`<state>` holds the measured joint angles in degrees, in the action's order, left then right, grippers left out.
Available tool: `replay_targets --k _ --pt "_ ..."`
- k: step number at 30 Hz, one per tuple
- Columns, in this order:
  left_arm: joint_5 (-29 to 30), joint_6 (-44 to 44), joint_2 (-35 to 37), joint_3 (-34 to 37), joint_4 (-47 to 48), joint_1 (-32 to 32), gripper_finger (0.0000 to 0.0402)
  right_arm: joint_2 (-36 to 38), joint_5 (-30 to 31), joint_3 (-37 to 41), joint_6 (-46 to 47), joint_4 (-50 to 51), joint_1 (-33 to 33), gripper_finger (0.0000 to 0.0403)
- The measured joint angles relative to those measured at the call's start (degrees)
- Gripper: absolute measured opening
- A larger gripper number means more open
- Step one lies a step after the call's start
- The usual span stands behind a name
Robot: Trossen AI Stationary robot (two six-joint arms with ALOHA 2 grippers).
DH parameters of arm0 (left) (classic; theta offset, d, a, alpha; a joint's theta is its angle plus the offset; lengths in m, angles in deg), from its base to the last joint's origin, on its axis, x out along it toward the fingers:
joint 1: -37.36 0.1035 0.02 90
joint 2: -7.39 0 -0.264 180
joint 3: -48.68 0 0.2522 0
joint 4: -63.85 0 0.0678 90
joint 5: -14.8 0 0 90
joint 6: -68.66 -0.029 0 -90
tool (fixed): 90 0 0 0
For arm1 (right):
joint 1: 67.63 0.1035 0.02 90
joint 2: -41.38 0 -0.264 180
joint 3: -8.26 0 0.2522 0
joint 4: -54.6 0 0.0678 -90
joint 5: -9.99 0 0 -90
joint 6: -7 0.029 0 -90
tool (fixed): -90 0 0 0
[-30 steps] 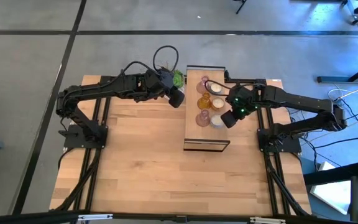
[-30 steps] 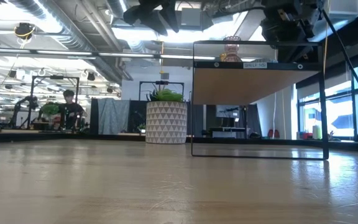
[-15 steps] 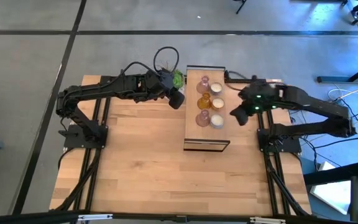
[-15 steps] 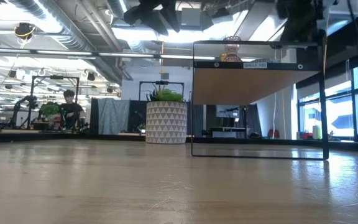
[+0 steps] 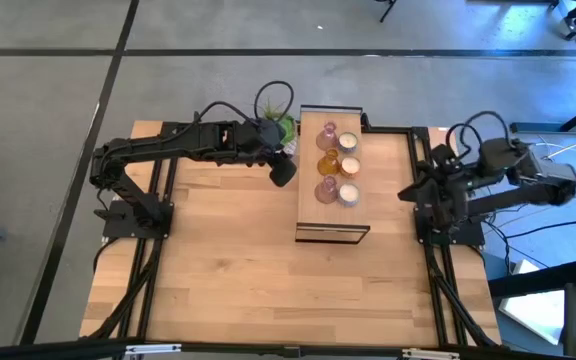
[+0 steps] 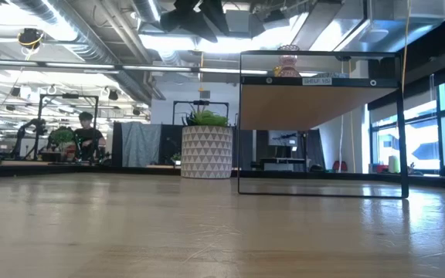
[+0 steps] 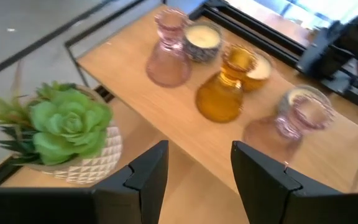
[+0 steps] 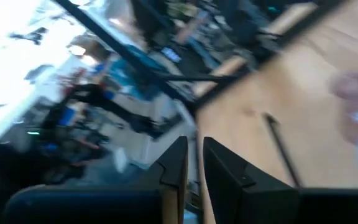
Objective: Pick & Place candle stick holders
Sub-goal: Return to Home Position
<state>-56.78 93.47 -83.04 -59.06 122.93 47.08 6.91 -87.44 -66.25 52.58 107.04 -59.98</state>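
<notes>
Six candle stick holders stand on the long wooden stand (image 5: 313,215): pink (image 7: 168,56), amber (image 7: 224,90) and brownish-pink (image 7: 294,121) glass ones in one row, and three cream-white ones (image 5: 349,166) beside them. My left gripper (image 7: 197,180) hovers open, off the stand's left side and above the table, pointing slantwise down at the glass row with nothing between its fingers. My right gripper (image 8: 194,165) is shut and empty, drawn back over the table's right edge (image 5: 408,190). In the low view one glass holder (image 6: 287,60) shows on top of the stand.
A green succulent in a white patterned pot (image 7: 67,127) stands just left of the stand's far end, close under my left arm (image 5: 286,128). Bare wooden tabletop (image 5: 228,260) stretches to the near edge. People and other benches show in the room behind.
My right gripper has pulled away from the stand's near right toward the table's right edge, rising and tipping up from a downward slant to almost level; it has left the low view. My left gripper has turned a little at the wrist in place.
</notes>
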Motion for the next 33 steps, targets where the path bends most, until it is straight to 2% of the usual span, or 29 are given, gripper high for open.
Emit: replay_targets --k 4,8,10,12,15,19,24,29,33 --pt "-0.9 -1.8 0.0 0.0 0.9 -1.2 0.0171 -3.5 6.8 0.0 -0.2 -8.8 9.8 0.0054" --pt "1.4 -2.8 0.0 0.0 2.3 -2.9 0.0171 -11.5 19.2 0.0 -4.6 -13.2 19.1 0.0054" --pt "2.3 -1.7 0.0 0.0 2.7 -3.3 0.0171 -15.1 24.6 0.1 -5.7 -13.6 22.2 0.0054" --pt "2.4 -0.9 0.0 0.0 2.6 -3.4 0.0171 -18.3 27.0 0.1 -5.7 -15.4 23.6 0.0054" --pt "1.5 -0.6 0.0 0.0 2.6 -3.4 0.0171 -21.7 25.5 0.1 -6.9 -19.9 25.1 0.0054" --pt "0.9 0.1 0.0 0.0 2.5 -3.4 0.0171 -24.5 19.4 0.1 -10.0 -26.8 26.1 0.0054" --pt "2.1 0.9 0.0 0.0 2.5 -3.0 0.0171 -25.6 17.4 0.1 -11.1 -28.3 26.2 0.0054" --pt "3.1 5.6 0.0 0.0 1.4 -1.6 0.0171 -20.7 16.2 2.7 -13.1 -27.4 26.2 0.0054" --pt "3.1 7.9 0.0 0.0 -0.7 -0.8 0.0171 -14.1 16.2 12.1 -13.1 -34.4 26.2 0.0054"
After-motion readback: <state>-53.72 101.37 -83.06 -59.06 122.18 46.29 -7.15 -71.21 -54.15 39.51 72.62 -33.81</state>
